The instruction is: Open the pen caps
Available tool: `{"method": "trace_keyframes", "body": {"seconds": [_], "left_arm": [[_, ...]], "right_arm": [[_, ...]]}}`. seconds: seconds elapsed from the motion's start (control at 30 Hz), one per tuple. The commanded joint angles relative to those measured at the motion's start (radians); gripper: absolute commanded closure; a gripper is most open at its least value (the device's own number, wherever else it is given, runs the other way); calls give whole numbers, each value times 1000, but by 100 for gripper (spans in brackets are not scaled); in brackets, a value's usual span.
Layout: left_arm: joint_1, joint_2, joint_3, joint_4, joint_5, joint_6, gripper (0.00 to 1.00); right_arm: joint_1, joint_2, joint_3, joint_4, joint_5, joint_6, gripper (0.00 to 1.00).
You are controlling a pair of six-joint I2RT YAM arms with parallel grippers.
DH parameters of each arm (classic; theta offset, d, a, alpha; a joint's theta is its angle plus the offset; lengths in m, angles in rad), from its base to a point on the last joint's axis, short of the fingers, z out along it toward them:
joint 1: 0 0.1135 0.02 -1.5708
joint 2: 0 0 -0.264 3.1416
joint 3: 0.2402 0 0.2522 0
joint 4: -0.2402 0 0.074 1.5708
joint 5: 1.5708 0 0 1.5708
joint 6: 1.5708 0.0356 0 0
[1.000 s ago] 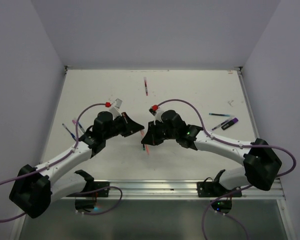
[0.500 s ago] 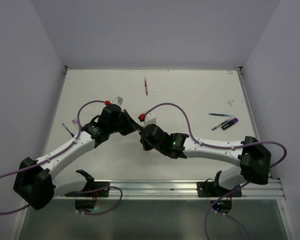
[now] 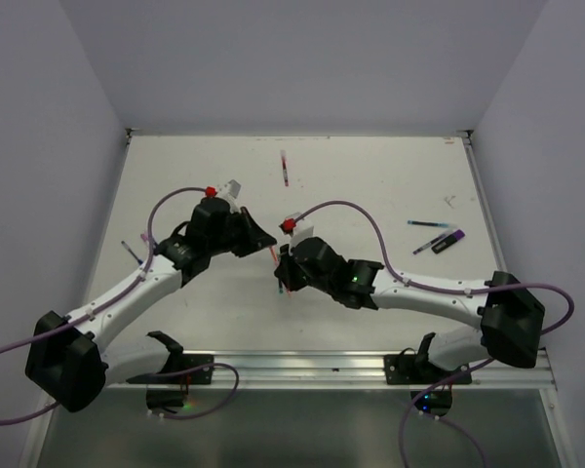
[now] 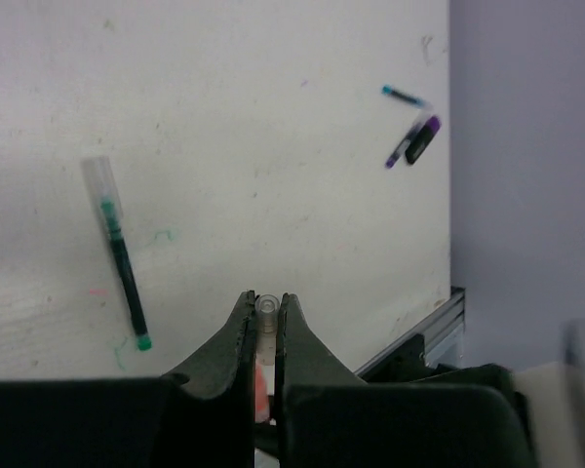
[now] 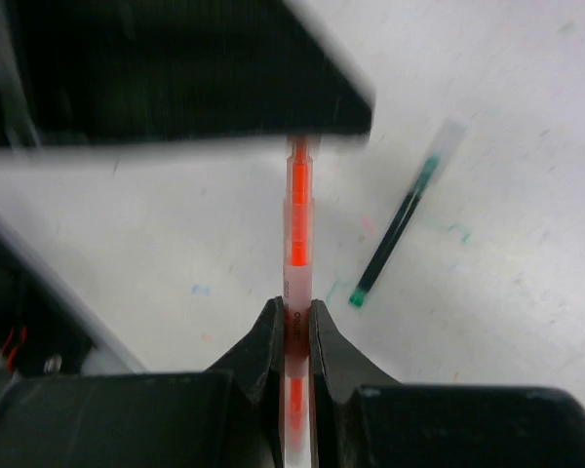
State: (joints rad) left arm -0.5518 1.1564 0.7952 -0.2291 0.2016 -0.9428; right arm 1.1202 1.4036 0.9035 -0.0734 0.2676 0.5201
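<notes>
An orange-red pen with a clear barrel is held off the table between both grippers. My right gripper is shut on the middle of its barrel. My left gripper is shut on the pen's other end. A whitish clear tube tip, apparently the pen cap, pokes out between that gripper's fingers. The orange ink shows just behind the tip. The two grippers face each other along the pen, close together.
A green pen with a clear cap lies on the table below the grippers. A purple marker and a blue pen lie at the right. A red pen lies at the back, and more pens lie at the left.
My right gripper's jaws have closed onto the red pen's barrel. Both arms have shifted a little, and the pen now spans the two grippers.
</notes>
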Motion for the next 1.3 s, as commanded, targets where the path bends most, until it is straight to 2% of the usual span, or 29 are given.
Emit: {"method": "trace_keyframes", "body": {"seconds": [0.0, 0.17, 0.23, 0.3, 0.43, 0.53, 0.6, 0.7, 0.8, 1.0, 1.27], "left_arm": [[78, -95, -5, 344, 27, 50, 100], [144, -116, -54, 502, 174, 9, 100], [147, -115, -70, 505, 177, 10, 100], [147, -104, -45, 437, 150, 39, 100], [147, -48, 9, 126, 46, 168, 100], [147, -31, -5, 32, -33, 222, 100], [147, -15, -7, -1, -85, 263, 100], [147, 37, 5, -50, -154, 301, 100], [147, 120, 33, -88, -197, 367, 100], [128, 314, 102, -150, -304, 409, 100], [99, 414, 168, -231, -389, 443, 100]], "right_arm": [[-16, -17, -113, -16, -331, -35, 100], [-74, -22, -196, 147, -505, 29, 100], [-98, -31, -201, 170, -513, 49, 100], [-108, -46, -180, 115, -467, 44, 100], [-177, -60, -123, -21, -355, 66, 100], [-227, -48, -75, -109, -274, 38, 100], [-240, -20, -28, -225, -158, 5, 100], [-283, 29, 29, -287, -81, -41, 100], [-344, 78, 52, -295, -56, -61, 100], [-447, 191, 104, -298, -70, -83, 100], [-511, 270, 169, -293, -131, -91, 100]]}}
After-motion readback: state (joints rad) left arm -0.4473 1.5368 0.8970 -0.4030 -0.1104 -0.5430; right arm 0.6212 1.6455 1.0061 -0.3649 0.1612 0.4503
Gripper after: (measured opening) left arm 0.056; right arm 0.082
